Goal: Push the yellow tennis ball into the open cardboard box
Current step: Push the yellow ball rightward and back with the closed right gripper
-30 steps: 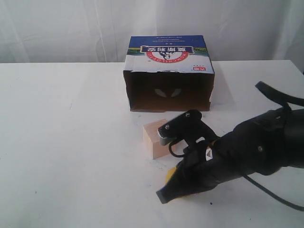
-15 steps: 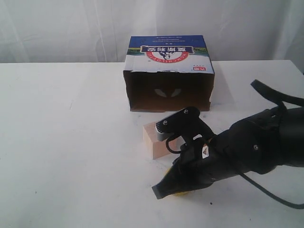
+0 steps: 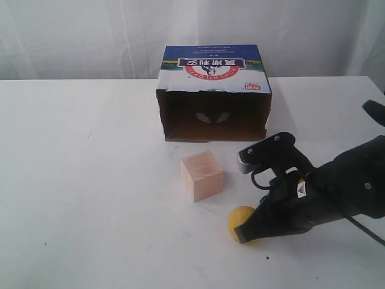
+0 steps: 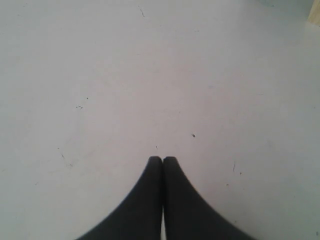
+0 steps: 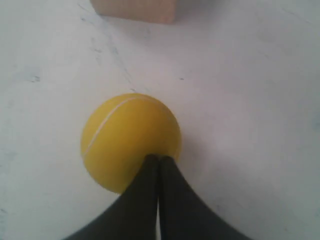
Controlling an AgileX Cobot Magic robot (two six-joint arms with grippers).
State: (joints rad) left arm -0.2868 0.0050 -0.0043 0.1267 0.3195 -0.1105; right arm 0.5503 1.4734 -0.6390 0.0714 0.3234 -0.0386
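The yellow tennis ball [image 3: 239,221] [image 5: 127,137] lies on the white table in front of the pale wooden cube. My right gripper [image 3: 245,234] [image 5: 160,159] is shut, with nothing between its fingers. Its joined tips rest against the ball's near right side. The open cardboard box [image 3: 213,96] stands at the back centre, its dark opening facing the cube and ball. My left gripper [image 4: 162,160] is shut over bare table and does not show in the exterior view.
The wooden cube [image 3: 201,175] [image 5: 135,9] sits between the ball and the box opening, slightly left of the ball. White tabletop [image 3: 90,180] stretches to the left and front. A white curtain hangs behind the table.
My right arm has swung to the right and drawn back from the cube. The ball, mostly hidden under the arm before, now shows at the gripper's tip.
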